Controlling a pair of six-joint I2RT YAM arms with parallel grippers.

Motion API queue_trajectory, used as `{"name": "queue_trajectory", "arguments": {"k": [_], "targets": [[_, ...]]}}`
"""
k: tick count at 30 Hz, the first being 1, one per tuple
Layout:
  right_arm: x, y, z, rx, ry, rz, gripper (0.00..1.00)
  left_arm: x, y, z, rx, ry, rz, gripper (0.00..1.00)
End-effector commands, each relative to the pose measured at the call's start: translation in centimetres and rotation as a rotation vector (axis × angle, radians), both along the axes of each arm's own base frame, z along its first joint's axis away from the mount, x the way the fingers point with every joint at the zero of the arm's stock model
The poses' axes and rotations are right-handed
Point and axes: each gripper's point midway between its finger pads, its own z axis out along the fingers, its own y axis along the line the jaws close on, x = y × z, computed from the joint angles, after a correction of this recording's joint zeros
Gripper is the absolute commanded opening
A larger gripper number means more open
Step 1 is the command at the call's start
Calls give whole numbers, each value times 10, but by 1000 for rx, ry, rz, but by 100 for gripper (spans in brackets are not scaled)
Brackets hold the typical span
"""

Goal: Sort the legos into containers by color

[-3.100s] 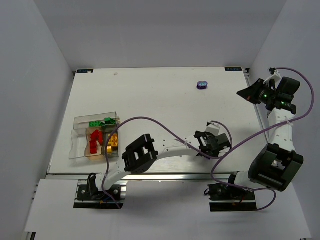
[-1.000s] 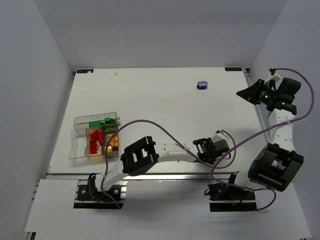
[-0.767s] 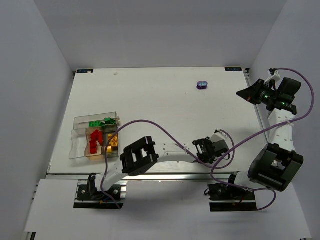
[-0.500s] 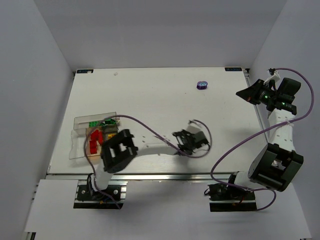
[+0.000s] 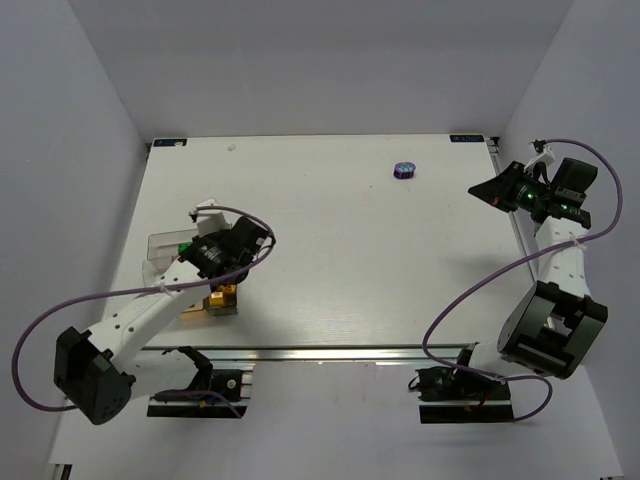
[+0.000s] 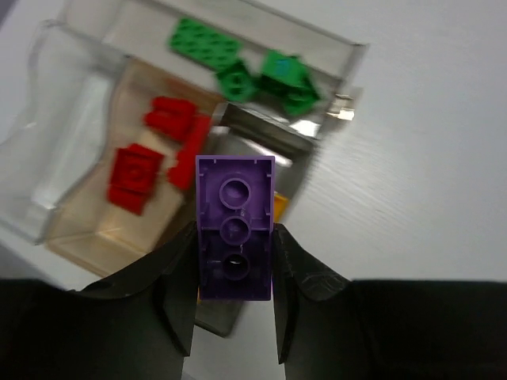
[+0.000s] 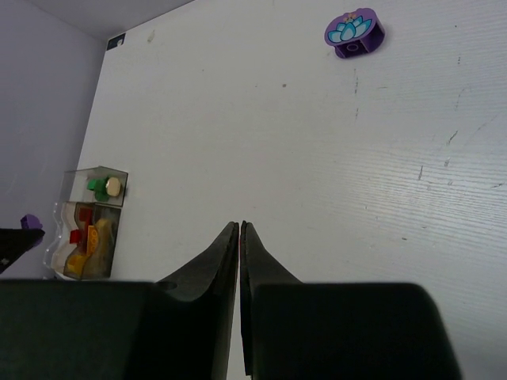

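My left gripper (image 6: 235,241) is shut on a purple brick (image 6: 235,214), which stands upright between the fingers, hollow underside toward the camera. It hangs over the joined clear containers (image 6: 75,119). Red legos (image 6: 139,170) lie in the tan bin and green legos (image 6: 238,67) in the far bin. A yellow one (image 6: 279,207) peeks out beside the purple brick. In the top view the left gripper (image 5: 222,272) covers most of the containers (image 5: 160,248). A round purple piece (image 5: 404,169) with a pale flower top lies far back on the table. My right gripper (image 7: 239,226) is shut and empty, raised at the right edge (image 5: 480,190).
The round purple piece (image 7: 354,34) lies well ahead of the right fingers, and the containers (image 7: 83,229) are far left in that view. A purple cable loops from the left arm. White walls close in the table (image 5: 330,250) on three sides.
The left arm has swung from the table's near middle-right to the left, carrying the purple brick over the containers. The right arm has barely moved.
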Motion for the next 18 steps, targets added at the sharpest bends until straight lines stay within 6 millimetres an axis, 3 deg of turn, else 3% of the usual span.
{"name": "queue_trajectory", "arguments": {"k": [1,4,7,8,12,14,18], "targets": [[1,3,4,1,-31,25,9,-11,61,-20,113,43,210,0],[0,2,4,11,-30,27,9,-7,93,-28,103,67,293,0],[-1,5,4,26,-26,38,9,0,111,-27,90,73,328,0],[-2,6,4,31,-26,48,9,-1,127,-27,89,84,384,0],[-1,8,2,46,-19,63,9,5,152,-28,60,113,453,0],[-2,8,2,55,-16,70,9,1,167,-36,44,140,511,0],[-1,11,0,70,-7,84,9,-10,179,-63,21,234,557,0]]}}
